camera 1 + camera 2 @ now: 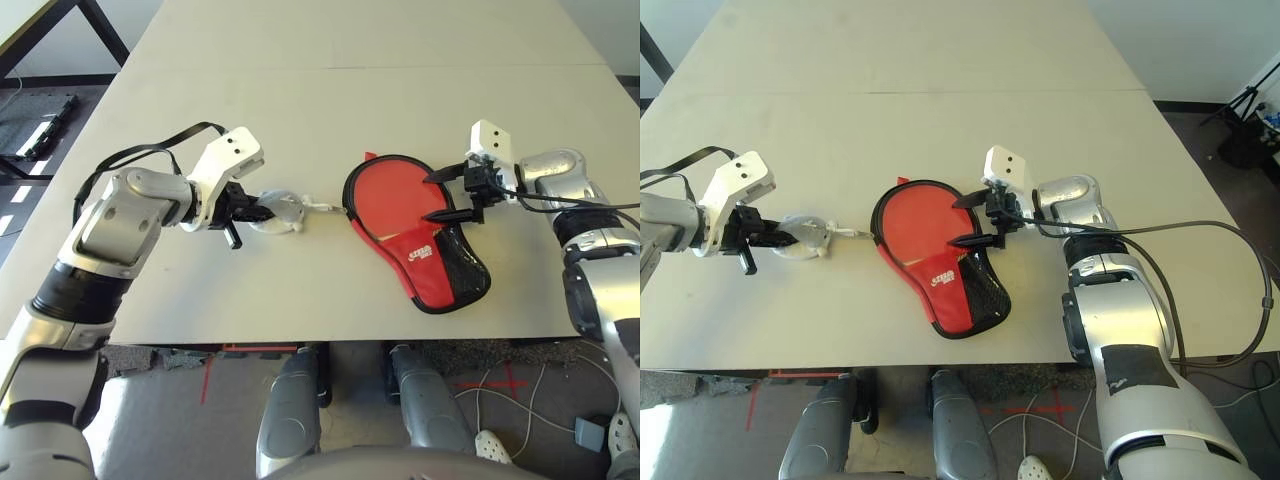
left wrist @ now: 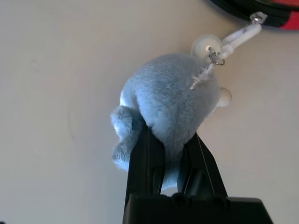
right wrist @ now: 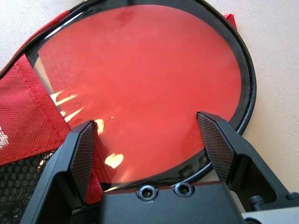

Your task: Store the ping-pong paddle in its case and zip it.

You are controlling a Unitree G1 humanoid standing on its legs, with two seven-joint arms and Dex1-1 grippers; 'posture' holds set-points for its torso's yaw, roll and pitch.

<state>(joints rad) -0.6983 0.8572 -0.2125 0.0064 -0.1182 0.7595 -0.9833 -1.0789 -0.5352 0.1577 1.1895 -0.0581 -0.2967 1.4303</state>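
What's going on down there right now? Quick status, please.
Left gripper shut on the fluffy grey-blue charm corded to the case. Right gripper open, poised over the ping-pong paddle lying in the unzipped case. Nothing in the way.

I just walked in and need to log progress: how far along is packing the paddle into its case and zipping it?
Done: the ping-pong paddle lies inside the case, its red face visible through the clear window. In hand: the left gripper is shut on the fluffy grey-blue charm, tied by a white cord to the zipper at the case's edge; the right gripper hangs open over the paddle. Left: pulling the zipper closed.
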